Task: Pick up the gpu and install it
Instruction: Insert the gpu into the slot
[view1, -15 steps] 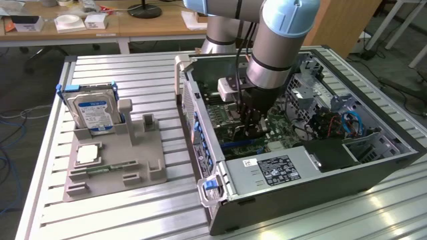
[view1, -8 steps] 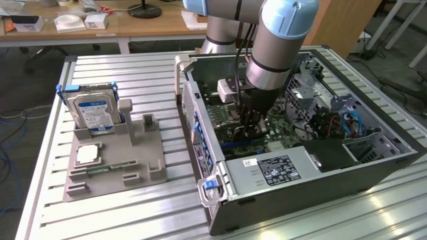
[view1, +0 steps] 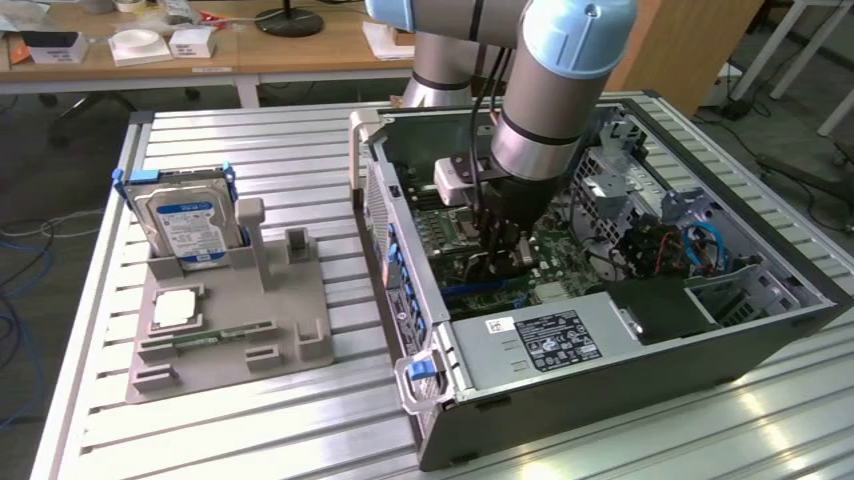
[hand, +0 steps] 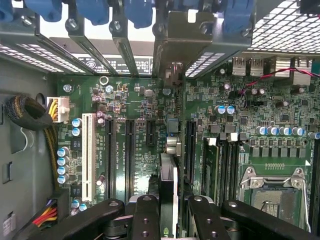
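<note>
My gripper (view1: 501, 252) is down inside the open computer case (view1: 747, 330), over the green motherboard (view1: 461, 225). In the wrist view the gripper (hand: 167, 220) is shut on the gpu (hand: 167, 175), which I see edge-on as a thin card between the black fingers (hand: 145, 217). The card runs across the motherboard (hand: 135, 100) toward the rear slot openings, and its metal bracket (hand: 182, 40) sits among the slot covers at the case's back wall. It lines up with a black slot (hand: 190, 150). I cannot tell whether it is pressed into the slot.
A grey holder (view1: 287, 310) at the exterior view's left carries the silver hard drive (view1: 187, 215), a pale square chip (view1: 174, 310) and a green memory stick (view1: 207, 340). Around the gripper are the power supply (view1: 547, 340), the drive cage (view1: 621, 175), cables (view1: 687, 245) and a CPU socket (hand: 272, 192).
</note>
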